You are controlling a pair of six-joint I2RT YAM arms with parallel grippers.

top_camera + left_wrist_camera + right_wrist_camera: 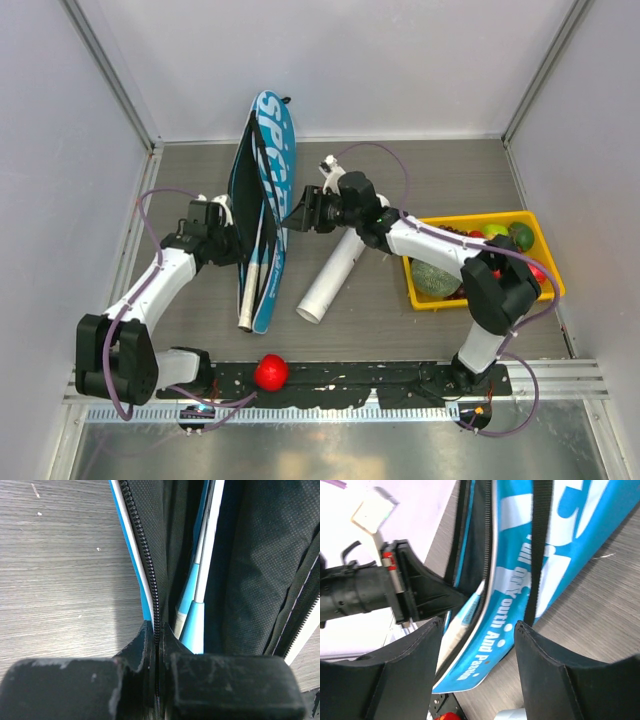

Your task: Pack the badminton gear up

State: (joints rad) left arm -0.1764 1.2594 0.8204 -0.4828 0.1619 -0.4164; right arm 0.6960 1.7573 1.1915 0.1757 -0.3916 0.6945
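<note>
1. The racket bag (272, 150) stands on its long edge on the table, left of centre, with its mouth gaping. This looks deliberate: upright and parted, it can take long gear slid in from the near end.
2. The left gripper (157, 632) has its fingers (135, 650) pressed together on the bag's zipper (145, 555) edge. That pinch appears to serve as an anchor, holding one lip out so the opening does not collapse.
3. Two rackets (192, 625) already lie inside, their shafts running along the black lining. In the overhead view their pale handles lie inside the bag's near end.
4. The right gripper (479, 625) sits at the bag's opposite, printed side with its fingers (405, 675) spread wide. The blue panel and its black strap (537, 555) run between them, and nothing appears to be clamped. It seems placed either to take that lip or to leave it free.
5. The white tube (333, 272) lies on the table just right of the bag, slanting toward the near edge, under the right arm's reach. It is probably the next item to go in, which would explain the bag being held open.
6. No shuttlecocks show in any view; whether they sit in the tube cannot be told.
7. The yellow tray (432, 302) of fruit at the right and the red ball (270, 372) near the bases lie apart from the gear and play no part.
</note>
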